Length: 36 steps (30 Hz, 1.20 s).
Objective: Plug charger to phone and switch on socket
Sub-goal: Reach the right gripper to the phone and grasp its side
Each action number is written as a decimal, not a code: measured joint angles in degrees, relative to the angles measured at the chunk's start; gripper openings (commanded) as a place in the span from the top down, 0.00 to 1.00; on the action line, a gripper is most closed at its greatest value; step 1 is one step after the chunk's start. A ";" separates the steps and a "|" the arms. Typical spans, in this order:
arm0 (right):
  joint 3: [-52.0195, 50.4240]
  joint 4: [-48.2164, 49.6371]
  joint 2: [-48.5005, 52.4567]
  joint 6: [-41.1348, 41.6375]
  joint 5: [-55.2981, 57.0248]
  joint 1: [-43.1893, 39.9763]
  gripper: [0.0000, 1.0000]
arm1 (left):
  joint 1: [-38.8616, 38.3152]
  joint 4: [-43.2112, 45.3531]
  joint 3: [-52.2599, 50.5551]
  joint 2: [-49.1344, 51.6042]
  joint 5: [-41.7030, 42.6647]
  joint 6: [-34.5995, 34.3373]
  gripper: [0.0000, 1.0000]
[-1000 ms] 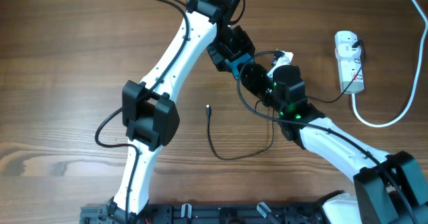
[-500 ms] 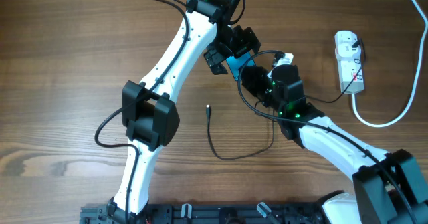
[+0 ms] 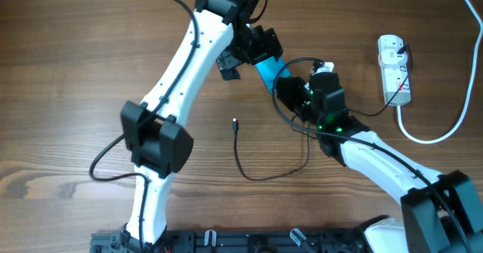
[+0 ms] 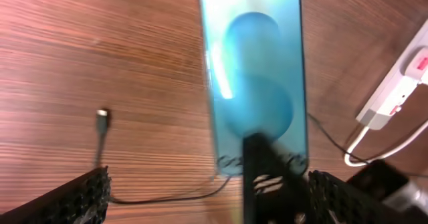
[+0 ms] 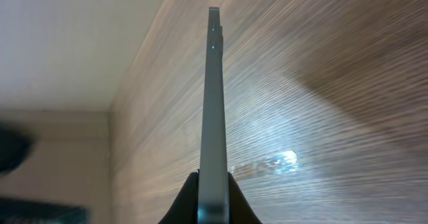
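Holding the phone [image 3: 264,68] ready is the step in hand. The right gripper [image 5: 213,196] pinches 1 short end of it between its 2 fingers, and the handset looks raised off the wood, its turquoise screen with the lighter oval facing the left wrist camera. The left gripper [image 3: 247,50] hangs just beside the phone's other end, jaws spread wide and gripping nothing. The charger [image 3: 260,174] lies loose on the table — its metal-tipped connector [image 4: 101,115] is near the phone but apart from it. Next, I judge, the left arm must drop, pinch the cable just behind that connector and line it up with the port. The socket [image 3: 394,68], well apart on the right, is not yet touched. The pale band on the phone carries text too blurred to read — the socket shows only a red mark.
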 measured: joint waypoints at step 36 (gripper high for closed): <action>0.00 -6.14 -7.15 -2.54 -14.80 -7.21 0.96 | -3.41 55.95 -68.43 -45.77 -2.84 4.48 0.00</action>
